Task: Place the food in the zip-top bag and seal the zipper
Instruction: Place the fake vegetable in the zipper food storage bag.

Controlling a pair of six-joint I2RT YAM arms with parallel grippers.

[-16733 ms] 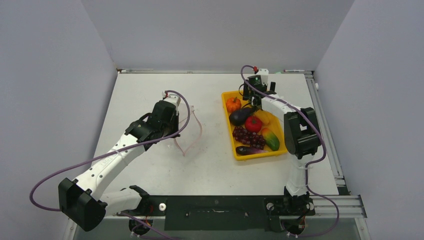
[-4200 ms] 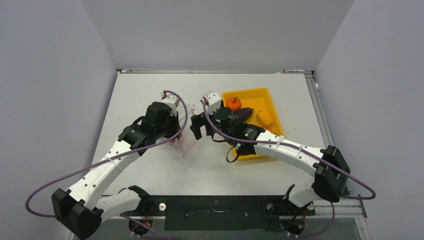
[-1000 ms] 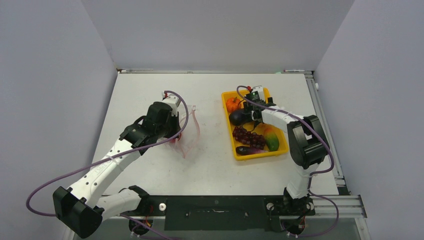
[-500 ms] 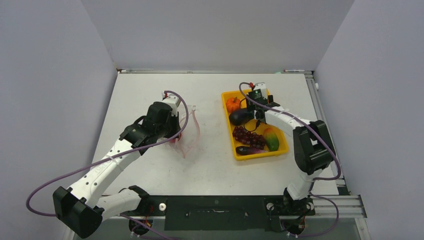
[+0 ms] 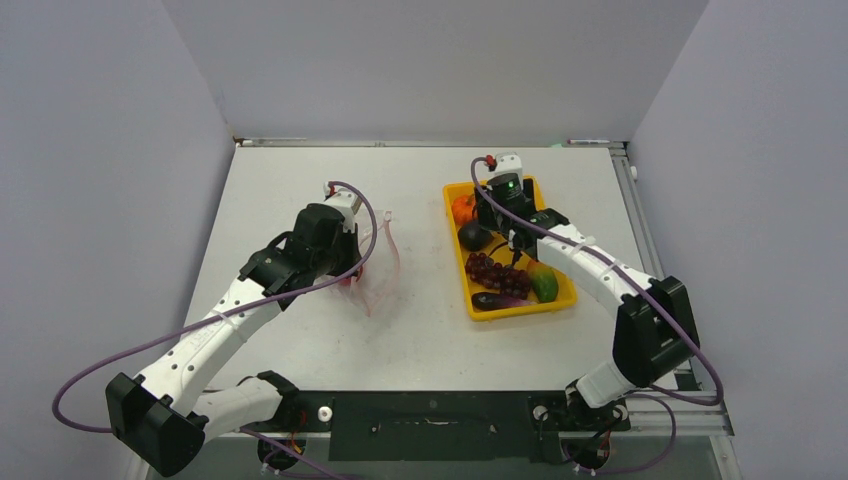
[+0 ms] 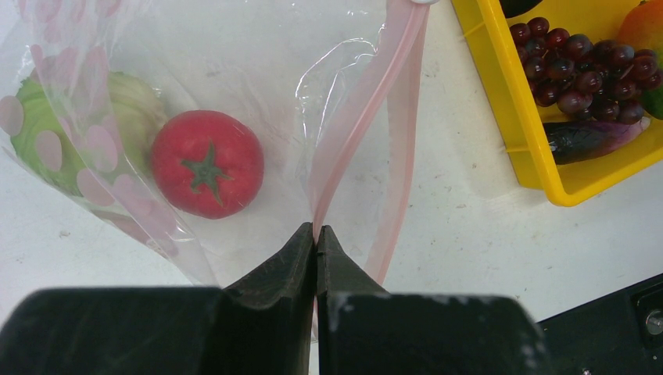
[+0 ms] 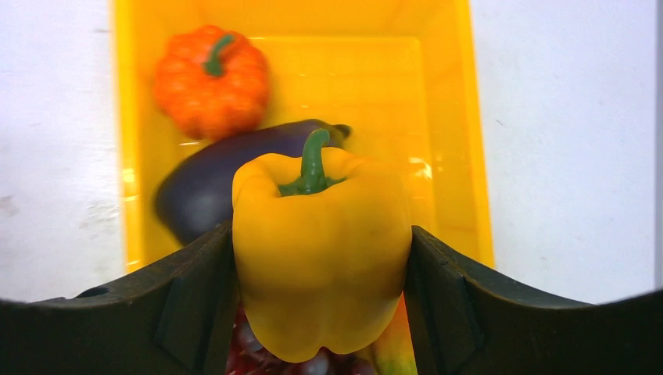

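Yellow bell pepper (image 7: pixel 320 250) clamped between right gripper (image 7: pixel 320 293) fingers over the tray (image 7: pixel 471 117); left gripper (image 6: pixel 316 232) pinches the zipper (image 6: pixel 404 133) of the zip-top bag (image 6: pixel 94 86).

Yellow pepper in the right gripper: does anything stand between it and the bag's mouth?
Nothing visible does. The right gripper holds the yellow pepper over the tray, and only bare table lies between the tray and the bag. The left gripper pinches the zipper, its strips parted on the tray side.
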